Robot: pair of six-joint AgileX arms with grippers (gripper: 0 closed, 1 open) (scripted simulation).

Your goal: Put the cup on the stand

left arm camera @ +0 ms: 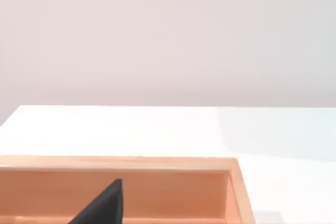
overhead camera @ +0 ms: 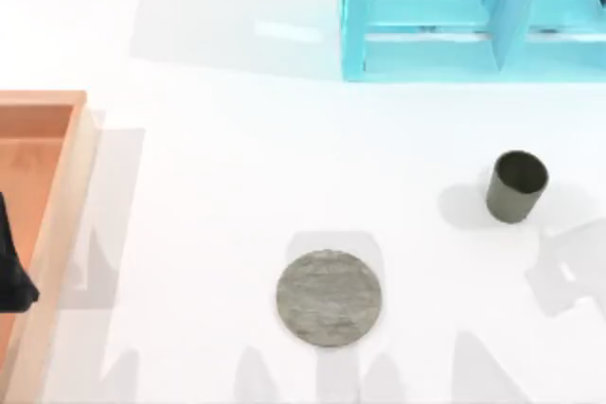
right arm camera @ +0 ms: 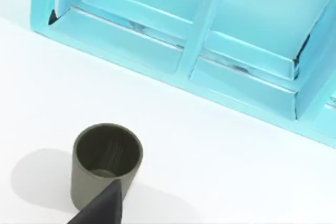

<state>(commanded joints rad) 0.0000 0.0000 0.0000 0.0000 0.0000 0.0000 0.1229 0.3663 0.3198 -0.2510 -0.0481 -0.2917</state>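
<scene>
Fingers' spread: cannot tell. Cup [overhead camera: 517,186] upright, empty, apart from stand [overhead camera: 329,297].

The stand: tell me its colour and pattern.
Grey, mottled like stone; the stand shows best in the top view.

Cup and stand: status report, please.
Cup upright on table, right side, not gripped. Stand bare, front centre. Right claw near the cup; left claw over the tray. Path between them open.

A black fingertip [left arm camera: 102,205] of the left gripper sits in front of the orange tray's [left arm camera: 157,163] inner wall; white table [left arm camera: 157,129] lies beyond, under a pale blank wall [left arm camera: 168,35]
</scene>
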